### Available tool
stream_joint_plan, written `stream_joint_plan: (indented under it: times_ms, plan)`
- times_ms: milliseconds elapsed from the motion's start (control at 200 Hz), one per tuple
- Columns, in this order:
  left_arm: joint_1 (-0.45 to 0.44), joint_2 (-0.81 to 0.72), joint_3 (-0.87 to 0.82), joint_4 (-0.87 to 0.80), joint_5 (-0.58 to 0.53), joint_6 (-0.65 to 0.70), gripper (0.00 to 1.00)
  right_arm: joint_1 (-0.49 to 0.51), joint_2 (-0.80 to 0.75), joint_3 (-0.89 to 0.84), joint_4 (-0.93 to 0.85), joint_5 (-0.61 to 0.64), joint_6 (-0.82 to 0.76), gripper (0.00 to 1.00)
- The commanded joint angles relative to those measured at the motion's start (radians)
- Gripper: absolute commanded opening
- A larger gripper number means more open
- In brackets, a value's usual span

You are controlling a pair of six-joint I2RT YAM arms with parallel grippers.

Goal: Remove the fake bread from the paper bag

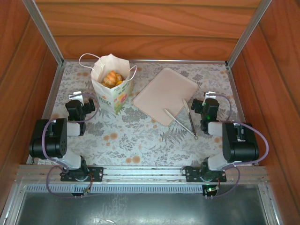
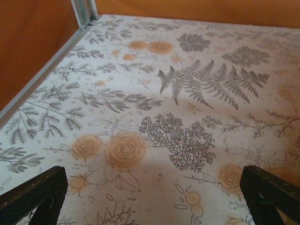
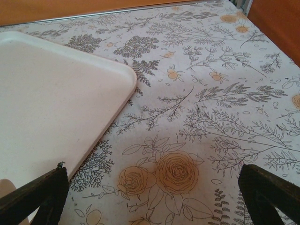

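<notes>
While the paper bag point(image 1: 112, 96) stands upright at the far left of the surface point(image 1: 140, 136), with fake bread point(image 1: 112, 78) visible in its open mouth, the left gripper point(image 1: 79, 103) sits just beside it on its left. The right gripper point(image 1: 206, 107) is well apart. Both grippers are spread wide and empty.
</notes>
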Motion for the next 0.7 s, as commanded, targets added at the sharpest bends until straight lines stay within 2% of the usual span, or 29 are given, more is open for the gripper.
stream_joint_plan:
  times_ms: [0, 190, 295, 455, 605, 695]
  plan:
    - [0.005, -0.066, -0.022, 0.024, -0.019, -0.03, 1.0, 0.005, -0.035, 0.037, -0.042, 0.015, -0.006, 1.0]
    - [0.006, -0.212, -0.064, -0.015, -0.118, -0.058, 1.0, 0.006, -0.113, 0.064, -0.146, 0.027, -0.003, 1.0]
    - [0.007, -0.36, -0.076, -0.126, -0.193, -0.163, 1.0, 0.005, -0.204, 0.063, -0.218, 0.035, 0.015, 1.0]
    - [0.011, -0.573, -0.025, -0.38, -0.13, -0.272, 1.0, 0.005, -0.356, 0.117, -0.441, -0.005, 0.083, 1.0]
    - [0.012, -0.689, 0.02, -0.515, -0.13, -0.368, 1.0, 0.006, -0.473, 0.138, -0.563, -0.108, 0.129, 1.0]
    - [0.011, -0.73, 0.045, -0.572, -0.102, -0.399, 1.0, 0.007, -0.521, 0.153, -0.64, -0.1, 0.17, 1.0]
